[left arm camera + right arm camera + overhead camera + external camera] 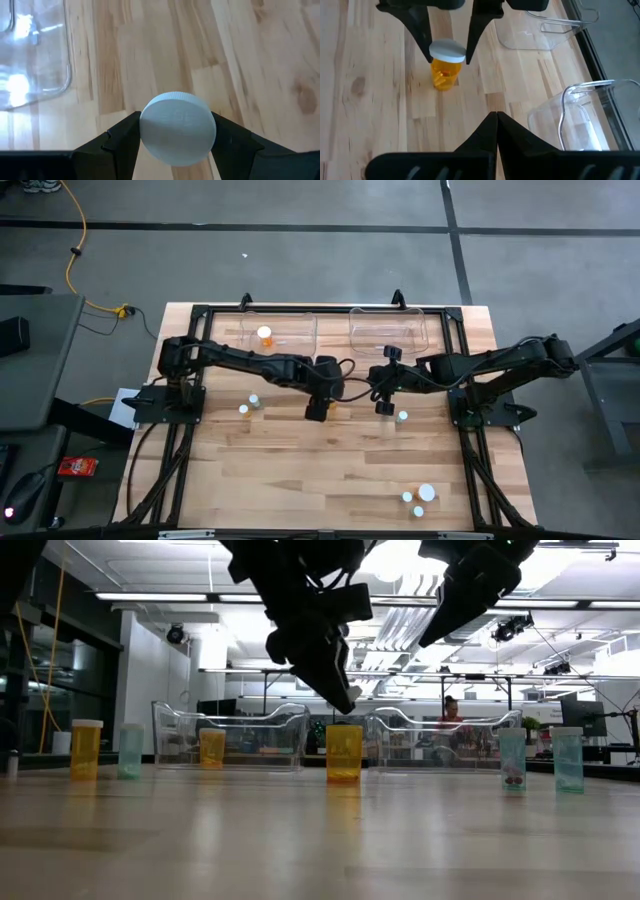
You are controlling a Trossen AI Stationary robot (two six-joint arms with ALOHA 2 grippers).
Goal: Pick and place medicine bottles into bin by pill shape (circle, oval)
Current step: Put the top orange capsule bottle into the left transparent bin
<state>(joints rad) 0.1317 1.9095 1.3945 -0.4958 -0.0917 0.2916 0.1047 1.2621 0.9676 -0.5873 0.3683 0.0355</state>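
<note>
An orange bottle with a white cap stands on its base on the table's middle; it also shows in the low view. My left gripper points down over it, part open just above its cap. My right gripper is shut and empty, hovering just right of that bottle. Another orange bottle stands inside the left clear bin. My left gripper holds its two fingers apart just above the white cap, not yet pinching it. The fingers come from above, slanting down. The bottle stands upright with its base on the table.
The right clear bin stands at the far edge. Two small bottles stand left of centre, one near my right gripper, and three at the near right. A person shows in the room behind.
</note>
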